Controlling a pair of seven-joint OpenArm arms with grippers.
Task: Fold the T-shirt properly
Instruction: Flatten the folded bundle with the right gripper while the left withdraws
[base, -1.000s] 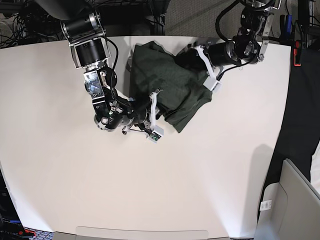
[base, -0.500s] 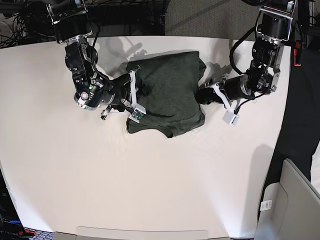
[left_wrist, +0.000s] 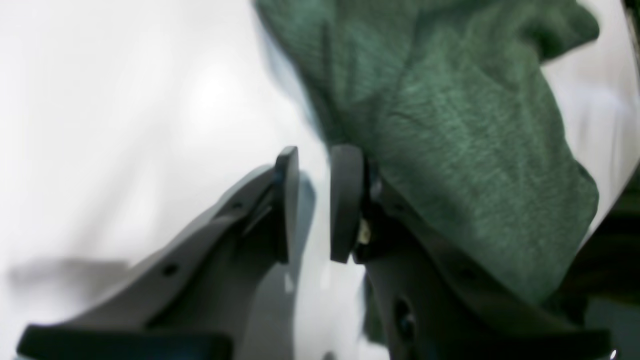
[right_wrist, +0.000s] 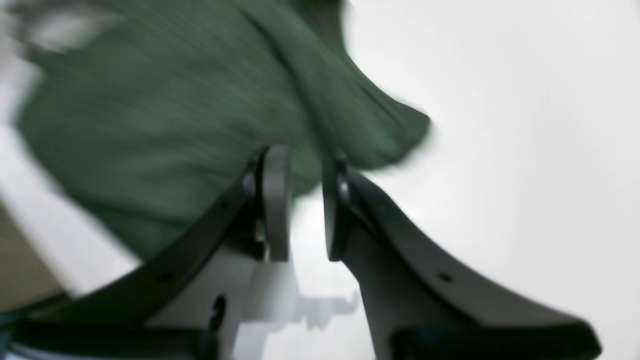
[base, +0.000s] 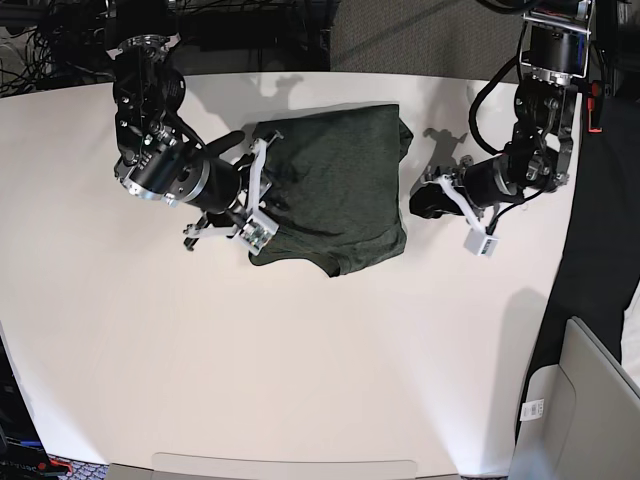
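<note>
The dark green T-shirt (base: 340, 180) lies as a flat folded block at the back middle of the white table (base: 300, 360). At its left edge my right gripper (base: 262, 190) hangs well above the table. In the right wrist view its jaws (right_wrist: 303, 157) stand a narrow gap apart with only table between them, and the T-shirt (right_wrist: 150, 110) lies just past the tips. My left gripper (base: 422, 200) sits just right of the shirt. In the left wrist view that gripper (left_wrist: 316, 152) is likewise narrowly open and empty, with the T-shirt (left_wrist: 450, 125) beside its right finger.
A grey box-like object (base: 590, 400) stands past the table's right edge at the lower right. Dark cables and equipment (base: 60, 40) run along the back edge. Bare white tabletop fills the front half.
The shirt went from a rumpled heap to a flat folded block. Both arms drew apart; the left gripper has come off the shirt toward the right.
</note>
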